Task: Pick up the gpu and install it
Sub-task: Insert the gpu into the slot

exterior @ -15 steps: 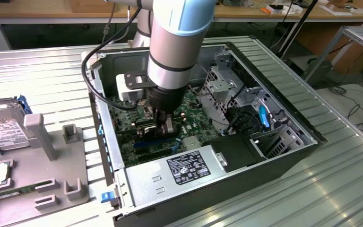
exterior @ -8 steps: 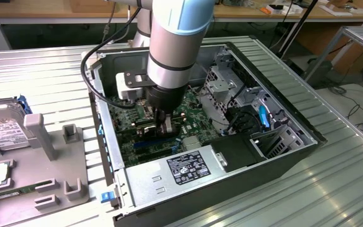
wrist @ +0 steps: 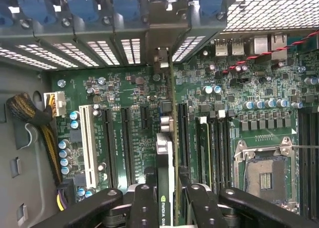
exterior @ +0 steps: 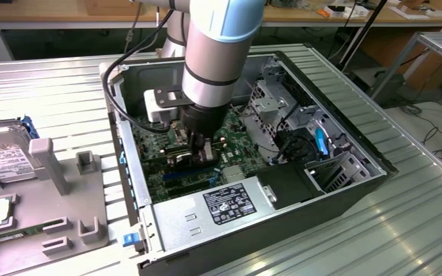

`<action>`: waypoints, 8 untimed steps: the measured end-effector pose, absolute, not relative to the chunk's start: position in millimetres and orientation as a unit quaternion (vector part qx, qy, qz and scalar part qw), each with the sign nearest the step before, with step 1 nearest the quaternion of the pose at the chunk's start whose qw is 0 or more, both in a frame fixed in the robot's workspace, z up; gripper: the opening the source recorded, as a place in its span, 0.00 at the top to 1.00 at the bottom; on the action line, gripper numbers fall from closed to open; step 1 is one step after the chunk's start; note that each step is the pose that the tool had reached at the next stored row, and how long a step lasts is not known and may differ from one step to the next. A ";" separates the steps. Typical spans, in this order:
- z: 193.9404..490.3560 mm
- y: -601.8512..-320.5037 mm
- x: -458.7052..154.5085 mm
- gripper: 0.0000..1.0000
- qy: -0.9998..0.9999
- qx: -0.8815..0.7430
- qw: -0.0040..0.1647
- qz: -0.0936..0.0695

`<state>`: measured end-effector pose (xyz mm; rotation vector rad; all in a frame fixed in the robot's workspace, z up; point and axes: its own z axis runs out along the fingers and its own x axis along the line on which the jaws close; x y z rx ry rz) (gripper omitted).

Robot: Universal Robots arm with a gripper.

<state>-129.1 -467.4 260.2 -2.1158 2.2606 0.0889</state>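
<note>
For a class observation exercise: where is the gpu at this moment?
In the wrist view, the gpu is held edge-on in the gripper, above the motherboard among its black expansion slots, inside the open computer case.

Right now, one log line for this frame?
gripper: shut on gpu | place: inside case, over motherboard slots | seated: cannot tell

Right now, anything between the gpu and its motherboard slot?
Nothing visible. The pincer grips the gpu edge-on over the motherboard, among empty expansion slots. The slot right under the card is hidden by the card itself.
</note>
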 end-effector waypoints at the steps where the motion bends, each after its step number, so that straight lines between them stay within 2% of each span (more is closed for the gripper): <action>1: 260.2 -467.7 -129.1 0.73 0.729 -0.683 0.022 0.029; 8: 259.9 -470.1 -129.1 0.73 0.729 -0.683 0.022 0.029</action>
